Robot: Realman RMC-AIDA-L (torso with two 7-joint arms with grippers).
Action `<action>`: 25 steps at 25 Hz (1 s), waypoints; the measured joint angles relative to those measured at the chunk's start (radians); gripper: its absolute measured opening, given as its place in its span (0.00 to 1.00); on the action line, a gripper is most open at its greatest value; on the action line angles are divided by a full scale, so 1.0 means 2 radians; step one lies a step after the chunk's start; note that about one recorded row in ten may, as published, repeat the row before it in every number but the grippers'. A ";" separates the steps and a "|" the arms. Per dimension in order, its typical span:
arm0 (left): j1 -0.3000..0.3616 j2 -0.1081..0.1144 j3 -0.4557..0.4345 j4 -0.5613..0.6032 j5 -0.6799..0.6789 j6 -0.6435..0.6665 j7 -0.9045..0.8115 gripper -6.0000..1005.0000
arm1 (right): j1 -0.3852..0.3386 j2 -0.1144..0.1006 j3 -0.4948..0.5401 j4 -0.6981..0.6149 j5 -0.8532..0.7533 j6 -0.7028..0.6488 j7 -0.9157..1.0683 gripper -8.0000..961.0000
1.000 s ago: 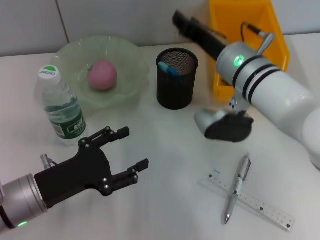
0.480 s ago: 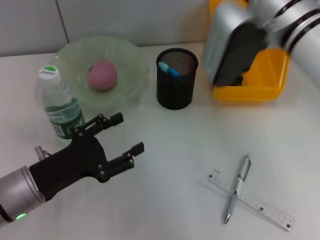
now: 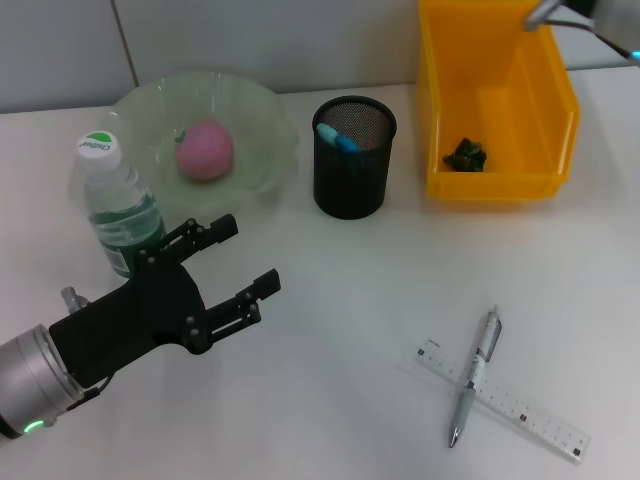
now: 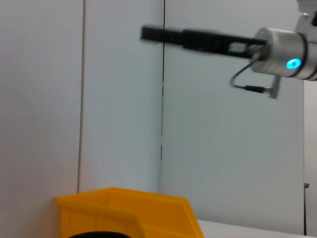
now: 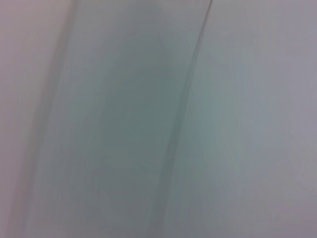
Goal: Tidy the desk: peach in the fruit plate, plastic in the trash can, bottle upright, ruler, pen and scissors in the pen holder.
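Note:
The pink peach [image 3: 205, 150] lies in the green fruit plate [image 3: 260, 120]. An upright bottle [image 3: 120, 205] stands beside the plate. The black mesh pen holder [image 3: 353, 170] holds something blue-handled [image 3: 338, 138]; I cannot tell whether it is the scissors. A crumpled green plastic [image 3: 466, 153] rests in the yellow trash can [image 3: 500, 185]. The silver pen [image 3: 473, 378] lies across the clear ruler [image 3: 520, 408] at the front right. My left gripper [image 3: 250, 255] hovers open and empty, just right of the bottle. In the left wrist view my right gripper [image 4: 146, 33] is raised high above the trash can [image 4: 124, 213].
A white wall runs behind the desk. Bare white desk surface [image 3: 380, 290] lies between the pen holder and the pen. Only a sliver of my right arm [image 3: 590, 12] shows at the head view's top right corner.
My right arm rose from above the desk and swung up and away to the top right, uncovering the trash can with the plastic inside. My left gripper drifted slightly toward the bottle.

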 joint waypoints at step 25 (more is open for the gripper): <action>-0.004 0.002 0.036 0.031 0.007 0.017 -0.100 0.77 | 0.035 -0.053 0.306 0.370 -0.178 -0.513 0.055 0.78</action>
